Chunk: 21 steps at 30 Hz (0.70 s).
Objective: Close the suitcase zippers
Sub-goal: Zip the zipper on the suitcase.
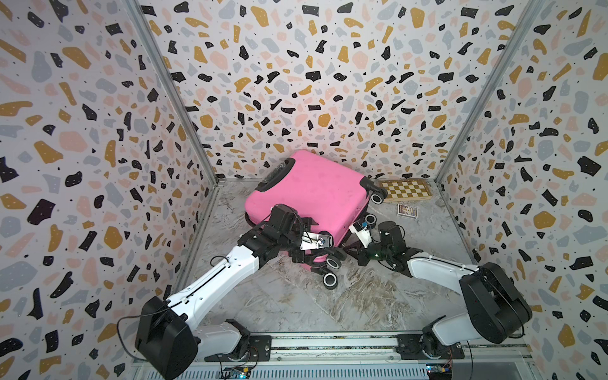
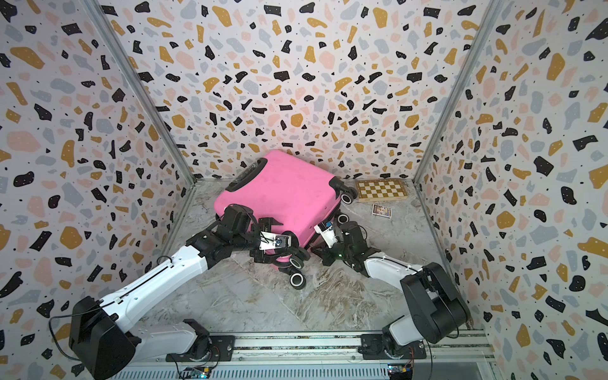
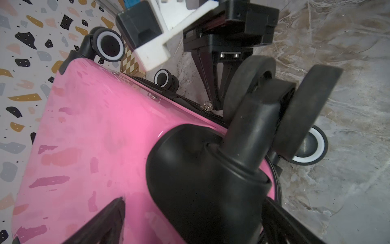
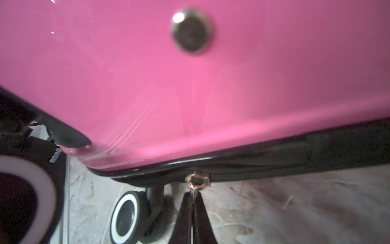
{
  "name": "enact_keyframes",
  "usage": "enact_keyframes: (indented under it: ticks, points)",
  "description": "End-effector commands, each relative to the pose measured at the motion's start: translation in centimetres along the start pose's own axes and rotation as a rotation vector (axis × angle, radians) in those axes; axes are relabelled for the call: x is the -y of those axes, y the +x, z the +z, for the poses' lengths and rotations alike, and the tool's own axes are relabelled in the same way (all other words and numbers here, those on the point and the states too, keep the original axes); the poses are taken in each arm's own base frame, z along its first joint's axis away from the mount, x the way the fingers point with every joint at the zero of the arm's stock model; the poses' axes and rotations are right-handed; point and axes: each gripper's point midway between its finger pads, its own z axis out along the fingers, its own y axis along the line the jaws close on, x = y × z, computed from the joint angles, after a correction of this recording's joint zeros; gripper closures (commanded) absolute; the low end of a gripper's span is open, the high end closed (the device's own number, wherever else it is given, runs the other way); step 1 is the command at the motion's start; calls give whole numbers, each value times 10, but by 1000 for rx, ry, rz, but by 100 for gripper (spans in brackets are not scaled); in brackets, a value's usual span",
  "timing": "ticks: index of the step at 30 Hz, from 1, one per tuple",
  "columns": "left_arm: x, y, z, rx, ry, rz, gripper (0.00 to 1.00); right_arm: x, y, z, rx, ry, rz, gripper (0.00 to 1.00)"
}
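**Pink suitcase at frame centre, zipper pull pinched**

In both top views the closed, glossy pink suitcase (image 1: 306, 190) (image 2: 276, 194) is seen mid-frame by the back wall. In the left wrist view the left gripper (image 3: 194, 199) is spread wide astride a wheel corner. In the right wrist view the right gripper (image 4: 193, 193) is clamped on the brass pull (image 4: 197, 179) of the black zippers (image 4: 253, 166).

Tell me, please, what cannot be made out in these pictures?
- Black zipper track round the pink hard-shell suitcase: far run hidden by the shell, both top views.
- Brass zipper pull: tab hidden inside the shut right gripper, right wrist view.
- Small printed card: design too small, both top views.
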Motion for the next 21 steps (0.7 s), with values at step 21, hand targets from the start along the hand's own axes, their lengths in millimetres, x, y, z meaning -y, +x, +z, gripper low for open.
enact_keyframes:
  ticks: [21]
  points:
    - [-78, -18, 10, 30, -289, -150, 23, -133, 6, 13, 69, -426, 57, 100]
